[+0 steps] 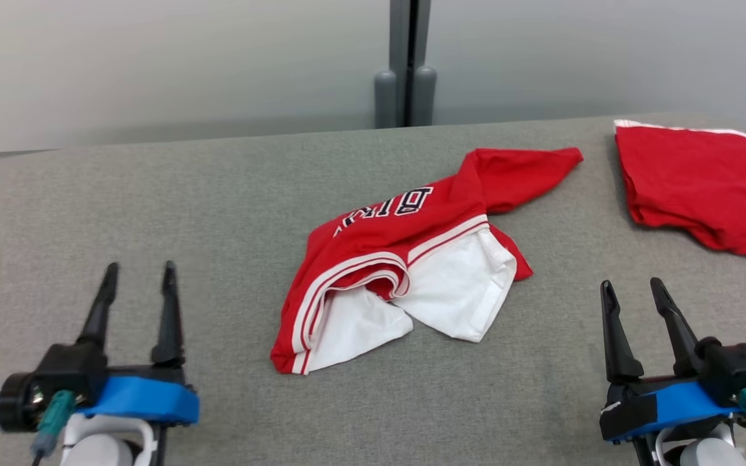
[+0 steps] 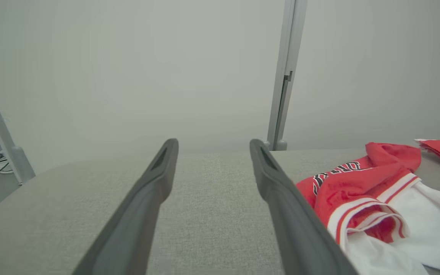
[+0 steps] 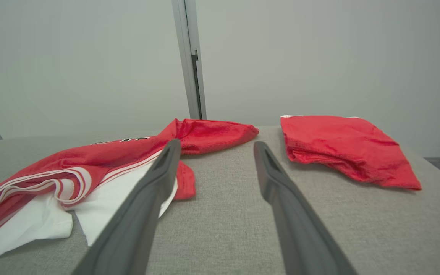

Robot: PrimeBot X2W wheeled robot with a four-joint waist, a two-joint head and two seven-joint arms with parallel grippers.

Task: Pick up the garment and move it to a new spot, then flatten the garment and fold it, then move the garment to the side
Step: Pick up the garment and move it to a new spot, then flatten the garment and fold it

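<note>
1. The garment (image 1: pixel 405 259), a red jersey with white stripes and a white inner side, lies crumpled in the middle of the head view on the grey cloth-covered table (image 1: pixel 153 194). One red end trails toward the upper right and the white parts spill toward the bottom centre. Dark letters show on the red near the top (they run upside down from here, and I cannot read them).
2. The left gripper (image 1: pixel 140 266) shows at the lower left of the head view, its two dark fingers spread apart with nothing between them, well apart from the garment. In the left wrist view bare table fills the gap between the fingers, and the garment lies at the lower right, beyond the right-hand finger.
3. The right gripper (image 1: pixel 631 283) shows at the lower right of the head view, its fingers likewise spread and holding nothing. It is near the garment's white edge but clear of it.
4. A folded red cloth (image 1: pixel 697 181), with a thin white edge along its far side, lies at the upper right, apart from the garment.
5. Behind the table stands a pale wall (image 1: pixel 153 65), with a grey post (image 1: pixel 405 65) at the top centre.
</note>
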